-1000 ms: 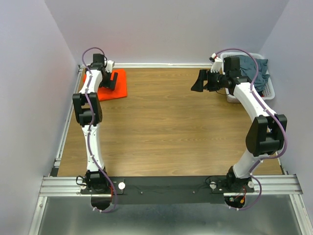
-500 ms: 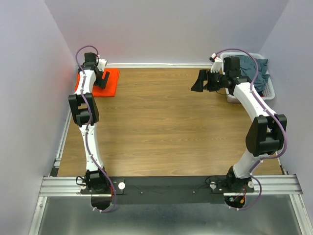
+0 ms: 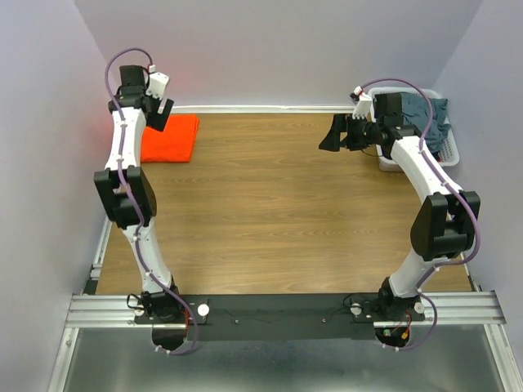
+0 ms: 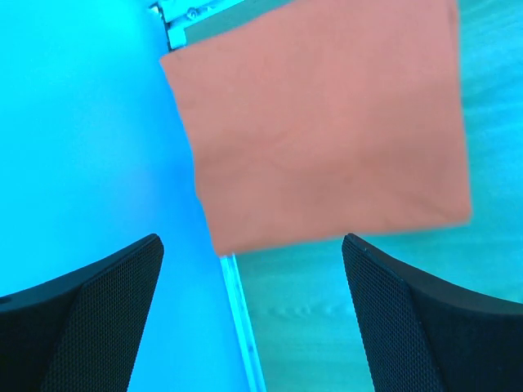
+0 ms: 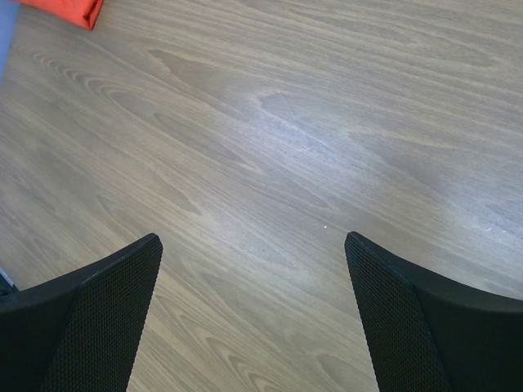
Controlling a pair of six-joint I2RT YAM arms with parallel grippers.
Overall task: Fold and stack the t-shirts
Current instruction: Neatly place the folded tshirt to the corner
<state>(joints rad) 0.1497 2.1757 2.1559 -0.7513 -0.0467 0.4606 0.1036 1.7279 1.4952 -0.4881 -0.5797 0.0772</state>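
The folded orange-red t-shirt (image 3: 170,137) lies flat at the table's far left corner; it fills the upper part of the left wrist view (image 4: 327,122), and its corner shows in the right wrist view (image 5: 69,10). My left gripper (image 3: 158,116) is open and empty, raised above the shirt's far left edge, apart from it. Dark blue-grey t-shirts (image 3: 431,118) are heaped in the white basket (image 3: 452,152) at the far right. My right gripper (image 3: 331,135) is open and empty, held above the bare table left of the basket.
The lilac side wall (image 3: 49,163) stands close beside the left arm. A metal rail (image 4: 241,318) runs along the table's left edge. The wooden table (image 3: 278,212) stretches between the two arms.
My left gripper has risen up from the orange-red shirt and back toward the far left corner. The shirt has shifted slightly left and lies flat. The right arm has not moved.
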